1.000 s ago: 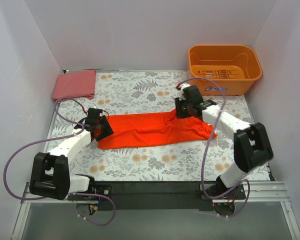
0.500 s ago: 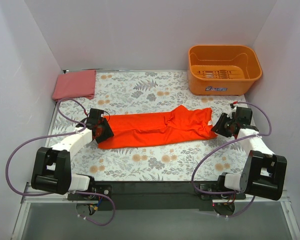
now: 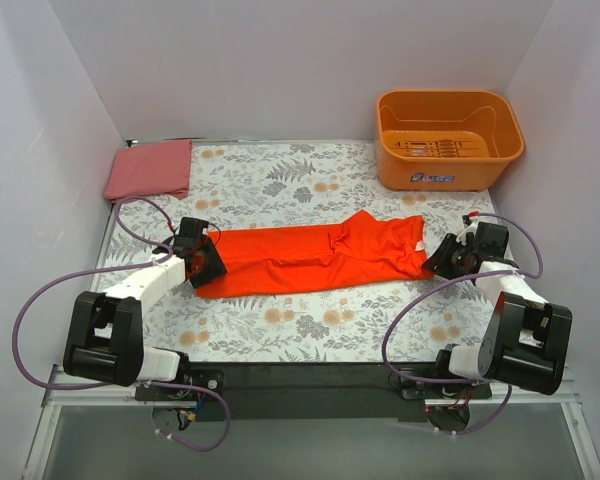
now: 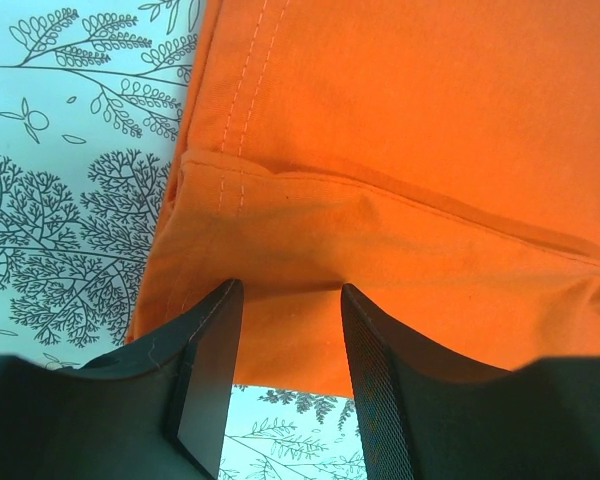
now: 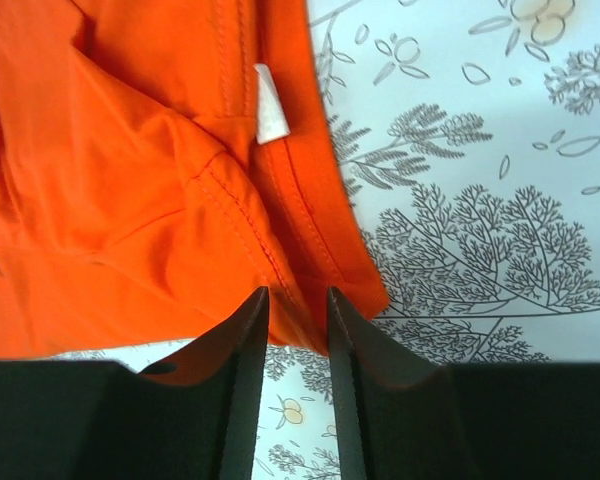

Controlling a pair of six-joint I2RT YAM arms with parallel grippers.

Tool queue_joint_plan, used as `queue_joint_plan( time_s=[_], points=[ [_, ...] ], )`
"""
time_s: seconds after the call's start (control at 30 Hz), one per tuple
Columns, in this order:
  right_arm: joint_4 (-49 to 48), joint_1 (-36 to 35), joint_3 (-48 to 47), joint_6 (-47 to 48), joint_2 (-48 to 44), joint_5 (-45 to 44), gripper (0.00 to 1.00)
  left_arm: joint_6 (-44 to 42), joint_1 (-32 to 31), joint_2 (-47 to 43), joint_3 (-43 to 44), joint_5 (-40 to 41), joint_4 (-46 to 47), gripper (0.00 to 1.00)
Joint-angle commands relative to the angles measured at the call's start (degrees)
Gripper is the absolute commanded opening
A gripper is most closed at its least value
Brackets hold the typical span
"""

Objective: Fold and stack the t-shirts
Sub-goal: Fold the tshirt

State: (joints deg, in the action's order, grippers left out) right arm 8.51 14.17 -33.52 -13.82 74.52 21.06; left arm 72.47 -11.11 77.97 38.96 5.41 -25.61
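The spread t-shirt (image 3: 315, 258) is vivid orange-red, with a small white label (image 5: 271, 103) and matching orange stitching. The folded t-shirt (image 3: 150, 168) is a duller pinkish red. The table cover (image 3: 280, 180) is pale, printed with grey leaves and orange flowers. The tub (image 3: 448, 130) is bright orange, and the walls (image 3: 280, 70) are plain white.

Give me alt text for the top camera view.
An orange-red t-shirt lies stretched sideways on a floral table, the left gripper at one end, the right gripper at the other. A folded pinkish shirt and an orange tub sit at the back corners.
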Motion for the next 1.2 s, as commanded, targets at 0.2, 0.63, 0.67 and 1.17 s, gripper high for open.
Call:
queue_joint_plan(
  time_s=[0.2,0.63,0.67,1.17],
  points=[
    [-2.10,2.00,1.44,2.22,0.71,4.25,0.20,0.22,-0.22,-1.07,1.29,2.85,-1.11,0.43],
    [-2.19,2.79,2.05,3.01,2.38,7.69,0.25,0.22,-0.22,-1.60,1.29,3.38,-1.38,0.42],
    [-2.19,3.14,2.66,3.01,2.38,6.64,0.22,0.13,-0.22,-1.34,1.29,3.64,-1.64,0.42],
    [-0.96,8.85,-0.23,1.52,2.82,-4.53,0.01,1.19,0.39,2.88,2.44,4.52,-4.28,0.40]
  ],
)
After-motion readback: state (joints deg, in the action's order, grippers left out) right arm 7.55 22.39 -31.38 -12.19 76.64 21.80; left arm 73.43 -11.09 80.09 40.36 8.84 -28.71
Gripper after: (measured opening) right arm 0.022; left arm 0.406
